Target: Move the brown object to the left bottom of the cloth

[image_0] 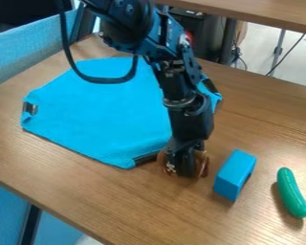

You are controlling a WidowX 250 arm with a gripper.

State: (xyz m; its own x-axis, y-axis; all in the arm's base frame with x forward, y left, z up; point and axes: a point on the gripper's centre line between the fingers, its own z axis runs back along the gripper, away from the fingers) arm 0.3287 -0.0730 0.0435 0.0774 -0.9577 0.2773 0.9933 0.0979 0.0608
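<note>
Pincer (186, 167) down low over the wooden surface (143, 206), pointed downward, and right there at its tip the brown object (204, 162) is spotted, partly hidden, with brown shown on both sides of it. How far open the pincer is cannot be told from here, and whether the brown object is gripped cannot be told either. The spot is just off the cloth (104, 110), by the corner of it that is nearest the surface's near edge, and a dark strip (146, 159) is seen on that corner; whether cloth and brown object are touching cannot be made out.

Over to the cloth: bright blue, it is spread toward the surface's far left corner, part of it covered by the black arm (175, 81), with a black cable (107, 80) looped above it. Another dark piece (29, 108) is seen at its left corner.

On the right side of the surface, a blue block (236, 173) is set near the brown object, a gap left between them. Farther right, a curved green object (291, 193) is laid lengthwise, well apart from the cloth. Beyond the surface's far edge, a second wooden table (264, 13) is glimpsed.
</note>
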